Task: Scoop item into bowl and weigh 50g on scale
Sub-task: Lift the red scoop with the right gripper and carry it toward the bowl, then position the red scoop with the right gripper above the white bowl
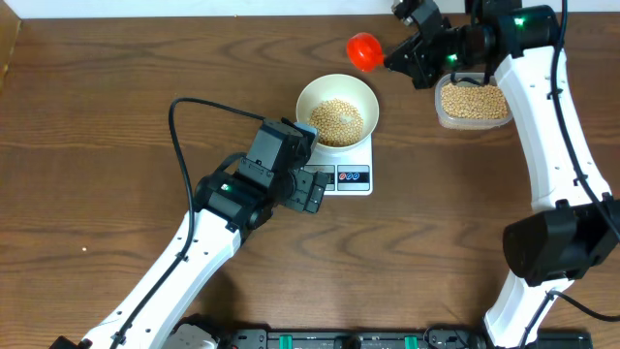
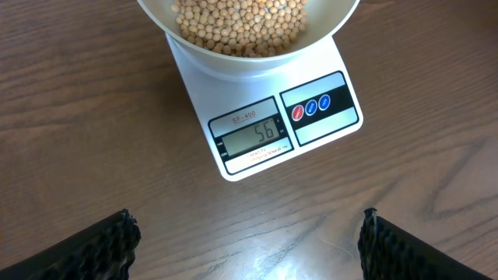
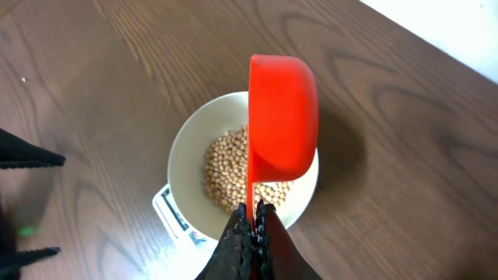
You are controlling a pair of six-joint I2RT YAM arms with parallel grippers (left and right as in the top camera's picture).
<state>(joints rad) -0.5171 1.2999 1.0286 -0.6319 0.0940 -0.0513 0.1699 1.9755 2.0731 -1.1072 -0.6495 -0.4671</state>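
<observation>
Where the beans lay: most of what you could see sat heaped in the white bowl [image 1: 305, 102], a tan mound of beans [image 1: 336, 121] covering its floor. More filled the clear plastic container [image 1: 441, 114] well off to the bowl's right, partly under your right wrist.
Bowl: it stood on the scale [image 1: 355, 178], covering the platform and leaving only the front panel bare.
Scale reading: the display [image 2: 261, 134] showed 56 in your left wrist view, with the round buttons [image 2: 311, 107], one red and the others blue, just beside it.
Right gripper: your right gripper [image 3: 253, 225] was clamped tight on the thin handle of the red scoop [image 3: 282, 117], its fingers pressed together with only the handle between them.
Scoop: seen from overhead, it hung just past the bowl's far rim, between bowl and container and clear of both in that view. It was turned on its side with its back to the wrist camera, so you could not tell what it carried.
Left gripper: your left gripper [image 2: 249, 222] gaped wide and held nothing. Its two black fingers [image 2: 105, 245] were spread to either edge of the wrist view, with bare wooden table [image 2: 93, 117] between them. It hovered near the scale's front edge, on the display side, apart from it.
</observation>
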